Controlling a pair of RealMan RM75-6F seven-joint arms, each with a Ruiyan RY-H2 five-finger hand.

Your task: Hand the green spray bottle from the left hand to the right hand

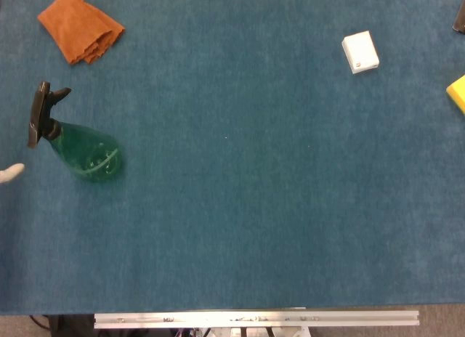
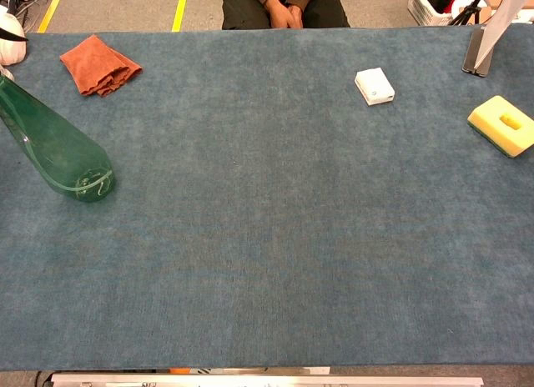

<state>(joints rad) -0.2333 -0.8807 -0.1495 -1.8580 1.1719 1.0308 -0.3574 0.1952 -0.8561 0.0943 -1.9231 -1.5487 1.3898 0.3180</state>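
The green spray bottle (image 1: 81, 146) is standing upright at the blue table's (image 1: 240, 221) left edge: see-through green body, black trigger head pointing away. Only a white fingertip of the left hand (image 1: 10, 173) is peeking in beside it, not touching, so can't tell its pose. Farther back, an orange cloth (image 1: 78, 26) is sitting.

Blue table (image 1: 240, 206): broad middle and near side lying open for passage. Obstacles sitting at the margins: green spray bottle (image 1: 81, 146) standing upright near the left edge; orange cloth (image 1: 78, 27) occupying the far left corner; white box (image 1: 360, 52) sitting far right of centre; yellow sponge (image 2: 501, 125) resting at the right edge, well apart from the box.
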